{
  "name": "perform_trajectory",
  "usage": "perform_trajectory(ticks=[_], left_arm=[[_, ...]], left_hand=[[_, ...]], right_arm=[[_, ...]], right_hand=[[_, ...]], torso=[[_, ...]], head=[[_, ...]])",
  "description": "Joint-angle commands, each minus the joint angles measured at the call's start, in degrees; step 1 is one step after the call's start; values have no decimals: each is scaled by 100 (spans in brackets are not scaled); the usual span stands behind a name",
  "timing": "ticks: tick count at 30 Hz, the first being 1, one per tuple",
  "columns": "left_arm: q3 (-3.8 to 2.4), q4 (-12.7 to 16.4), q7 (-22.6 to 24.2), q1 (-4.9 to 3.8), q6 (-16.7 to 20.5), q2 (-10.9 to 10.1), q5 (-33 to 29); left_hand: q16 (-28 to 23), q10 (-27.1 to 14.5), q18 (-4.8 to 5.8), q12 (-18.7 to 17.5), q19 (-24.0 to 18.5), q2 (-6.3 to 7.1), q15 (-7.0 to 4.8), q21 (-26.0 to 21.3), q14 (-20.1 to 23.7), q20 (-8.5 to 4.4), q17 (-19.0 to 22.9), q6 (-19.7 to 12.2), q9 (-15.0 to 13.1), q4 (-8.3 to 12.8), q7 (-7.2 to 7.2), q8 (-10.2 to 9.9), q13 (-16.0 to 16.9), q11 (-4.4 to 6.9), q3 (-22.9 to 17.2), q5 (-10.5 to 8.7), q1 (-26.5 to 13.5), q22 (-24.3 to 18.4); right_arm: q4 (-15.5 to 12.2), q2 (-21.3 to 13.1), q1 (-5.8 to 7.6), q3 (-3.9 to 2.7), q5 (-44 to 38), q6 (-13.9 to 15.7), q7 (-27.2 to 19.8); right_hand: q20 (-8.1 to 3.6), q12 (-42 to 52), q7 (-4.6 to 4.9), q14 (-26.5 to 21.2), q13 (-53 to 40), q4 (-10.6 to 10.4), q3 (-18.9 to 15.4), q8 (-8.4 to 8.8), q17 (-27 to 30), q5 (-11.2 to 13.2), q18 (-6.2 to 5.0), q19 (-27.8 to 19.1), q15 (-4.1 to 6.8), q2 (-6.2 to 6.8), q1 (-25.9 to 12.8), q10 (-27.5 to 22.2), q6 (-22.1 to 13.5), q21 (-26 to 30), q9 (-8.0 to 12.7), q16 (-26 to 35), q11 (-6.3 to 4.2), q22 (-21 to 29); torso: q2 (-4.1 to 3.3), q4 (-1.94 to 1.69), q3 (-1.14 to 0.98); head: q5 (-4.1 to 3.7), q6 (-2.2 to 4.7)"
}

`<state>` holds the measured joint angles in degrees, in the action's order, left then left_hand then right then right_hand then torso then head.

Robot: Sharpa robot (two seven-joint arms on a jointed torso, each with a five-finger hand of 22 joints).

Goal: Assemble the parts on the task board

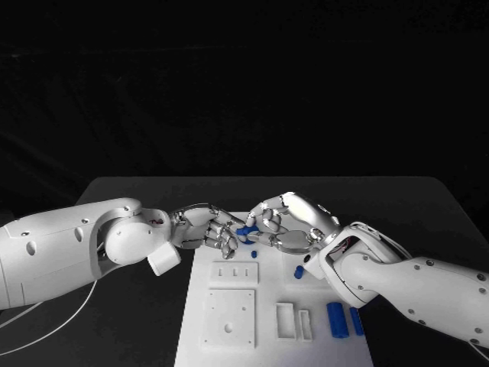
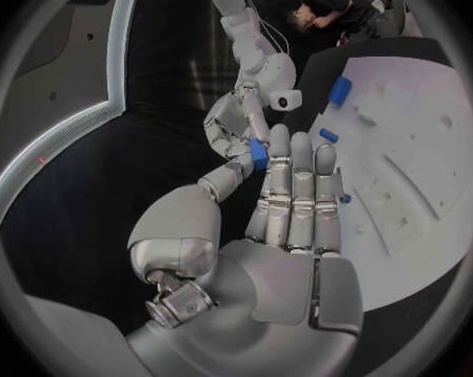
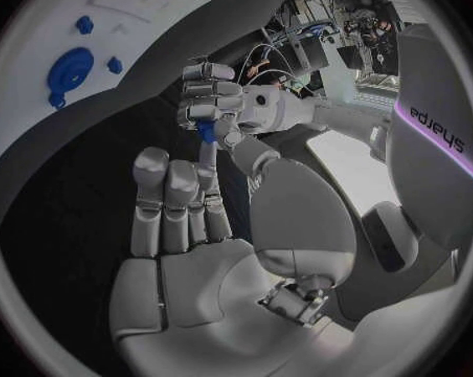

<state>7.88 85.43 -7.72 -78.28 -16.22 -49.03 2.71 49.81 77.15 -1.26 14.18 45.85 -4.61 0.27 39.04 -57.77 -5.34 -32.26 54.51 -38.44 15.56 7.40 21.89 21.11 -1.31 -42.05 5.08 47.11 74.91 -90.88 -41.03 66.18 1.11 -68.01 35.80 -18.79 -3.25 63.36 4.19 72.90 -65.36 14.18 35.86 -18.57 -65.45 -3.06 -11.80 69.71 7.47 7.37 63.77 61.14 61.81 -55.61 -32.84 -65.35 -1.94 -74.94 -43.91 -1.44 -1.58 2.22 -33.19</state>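
Note:
The white task board (image 1: 333,348) lies in the middle of the table. Above its far edge my left hand (image 1: 206,228) and right hand (image 1: 286,223) meet fingertip to fingertip around one small blue part (image 1: 247,229). In the left wrist view the blue part (image 2: 258,153) sits between my left thumb and fingertip, and the right hand (image 2: 236,126), opening, still touches it from the other side. The right wrist view shows the blue part (image 3: 206,131) under the curled fingers of the left hand (image 3: 210,92), with the right fingertips (image 3: 209,161) touching it.
More blue parts lie on the board: a small one (image 1: 254,253), another (image 1: 299,271) and two cylinders (image 1: 336,319) near the right edge. White slotted blocks (image 1: 231,315) stand on the board. A round blue piece (image 3: 71,69) also sits on the board.

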Motion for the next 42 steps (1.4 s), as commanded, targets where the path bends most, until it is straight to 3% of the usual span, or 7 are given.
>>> perform_trajectory(ticks=[1,14,22,28,32,42], left_arm=[[13,60,-169,14,-287,47,155],[17,52,-202,14,-416,59,146],[18,61,-154,14,-393,54,109],[18,60,-149,14,-403,52,96],[18,60,-141,14,-410,52,90],[19,59,-100,14,-398,48,89]], left_hand=[[-31,-45,-65,22,-18,-17,-16,7,35,-27,-7,156,-10,-6,-176,-37,11,10,-22,21,64,17],[-55,-67,-66,21,-27,12,-6,9,39,-17,-9,156,-21,-105,-167,-81,15,3,17,-7,4,13],[-86,-95,-74,19,-50,101,4,6,50,-7,-14,157,-38,-251,-155,-137,18,-6,47,-82,-61,7],[-103,-107,-77,22,-62,46,10,5,52,0,-21,163,-55,-395,-151,-173,23,-9,55,-128,-110,1],[-119,-125,-76,24,-94,-93,17,1,60,9,-35,167,-82,-499,-146,-218,28,-14,93,-143,-229,-2],[-127,-133,-79,26,-110,-159,18,3,66,10,-43,169,-98,-470,-147,-238,31,-14,104,-136,-286,0]], right_arm=[[-15,40,17,-22,-19,83,-27],[30,77,17,-22,-107,104,5],[44,86,17,-22,-202,19,58],[76,95,17,-22,-357,-147,176],[98,94,17,-21,-431,-293,250],[136,94,17,-7,-496,-572,338]], right_hand=[[-11,-28,23,-8,7,-42,1,20,7,16,-320,35,35,4,-77,45,-19,-4,0,9,12,-85],[-9,-45,25,-8,15,-85,39,33,12,10,-320,35,32,-12,-93,42,-25,3,-1,17,16,-82],[-11,-48,15,2,18,-146,111,28,10,18,-320,47,38,-48,-90,59,-3,0,-13,13,7,-84],[-11,-48,12,5,18,-160,126,25,9,22,-320,49,41,-53,-91,64,2,-2,-18,11,4,-85],[-11,-48,11,5,18,-161,129,25,9,22,-320,48,42,-52,-91,65,1,-2,-19,10,3,-86],[-9,-50,13,0,17,-167,129,29,8,22,-320,42,43,-50,-105,61,-8,-1,-22,13,4,-88]], torso=[[-2,0,-1],[-1,-2,-2],[-1,-1,1],[0,5,-3],[-1,-1,0],[1,3,-1]], head=[[-3,-2],[-16,-2],[-17,-6],[-12,-4],[-12,-14],[-5,-29]])
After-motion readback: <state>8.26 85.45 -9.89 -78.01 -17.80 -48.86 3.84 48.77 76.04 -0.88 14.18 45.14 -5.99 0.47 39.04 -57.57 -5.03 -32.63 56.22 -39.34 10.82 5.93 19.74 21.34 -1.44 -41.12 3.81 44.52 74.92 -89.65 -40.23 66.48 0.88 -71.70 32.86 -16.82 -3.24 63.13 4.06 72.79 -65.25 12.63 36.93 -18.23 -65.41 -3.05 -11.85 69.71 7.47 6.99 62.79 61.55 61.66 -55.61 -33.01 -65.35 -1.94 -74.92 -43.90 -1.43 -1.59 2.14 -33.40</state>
